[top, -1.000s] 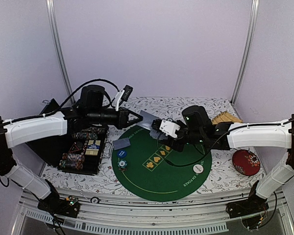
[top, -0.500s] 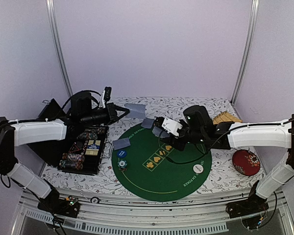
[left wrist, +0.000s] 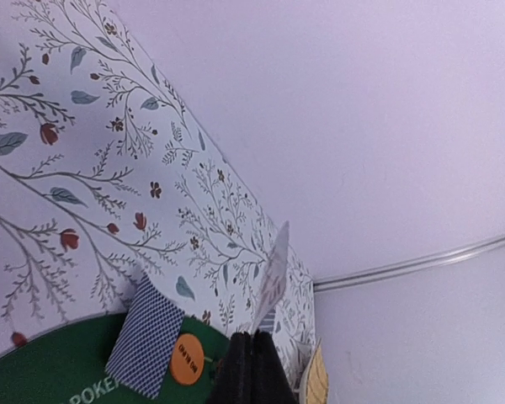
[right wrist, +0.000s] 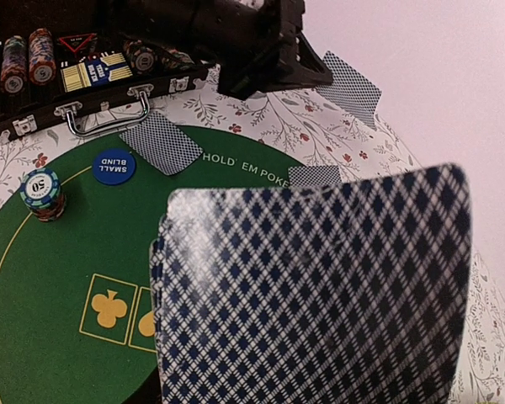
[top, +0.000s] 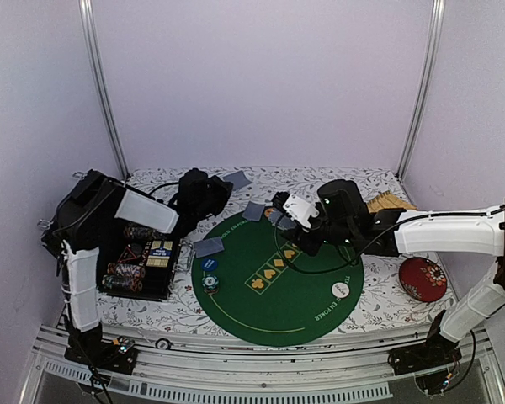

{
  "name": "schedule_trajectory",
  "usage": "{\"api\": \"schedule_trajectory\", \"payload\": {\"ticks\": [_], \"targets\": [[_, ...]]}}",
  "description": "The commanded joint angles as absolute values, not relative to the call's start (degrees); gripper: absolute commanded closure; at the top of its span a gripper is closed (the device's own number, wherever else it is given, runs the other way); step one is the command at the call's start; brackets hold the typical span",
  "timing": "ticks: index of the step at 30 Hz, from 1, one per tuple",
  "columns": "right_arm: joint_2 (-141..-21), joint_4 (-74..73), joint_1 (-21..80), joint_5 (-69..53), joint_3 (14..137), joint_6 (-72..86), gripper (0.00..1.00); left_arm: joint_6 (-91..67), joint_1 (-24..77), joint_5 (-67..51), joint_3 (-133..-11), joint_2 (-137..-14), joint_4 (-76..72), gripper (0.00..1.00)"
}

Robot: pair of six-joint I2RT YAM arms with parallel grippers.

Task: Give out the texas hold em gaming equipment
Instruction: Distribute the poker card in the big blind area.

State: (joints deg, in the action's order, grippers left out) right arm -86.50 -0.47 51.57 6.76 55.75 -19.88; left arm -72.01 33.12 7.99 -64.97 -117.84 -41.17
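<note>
Two clamped claws, left claw (left wrist: 251, 338) on card (left wrist: 271, 273), right claw (top: 279, 209) on deck (right wrist: 320, 295)

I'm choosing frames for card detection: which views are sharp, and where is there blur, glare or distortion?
Top external: soft even light, no glare, frame posts lean with perspective. Left wrist: tilted view, tablecloth crisp, the card in the left gripper edge-on and soft. Right wrist: the held cards loom close and slightly blurred, while the case behind is sharp.
</note>
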Motion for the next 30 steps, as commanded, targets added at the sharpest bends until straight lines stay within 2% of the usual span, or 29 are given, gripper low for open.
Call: {"api": "schedule_trajectory", "payload": {"ticks": [1,9,20,30], "targets": [[-82.87,-1.38,51.22,8.52,54.32,-18.05,0.55,-75.49,35.55,18.31,-74.96,-124.22,-38.95,1.0],[-80.23,-2.63,51.06,9.52,51.7,-17.32,0.55,-80.14,37.17,22.69,-88.25,-134.37,-29.88,1.0],[-78.84,-3.05,51.12,9.67,50.81,-18.1,0.55,-84.71,39.99,24.84,-88.99,-136.18,-22.98,1.0],[-77.77,-3.67,51.07,10.17,50.72,-18.28,0.54,-85.7,40.69,25.82,-89.01,-137.74,-22.52,0.98]]}}
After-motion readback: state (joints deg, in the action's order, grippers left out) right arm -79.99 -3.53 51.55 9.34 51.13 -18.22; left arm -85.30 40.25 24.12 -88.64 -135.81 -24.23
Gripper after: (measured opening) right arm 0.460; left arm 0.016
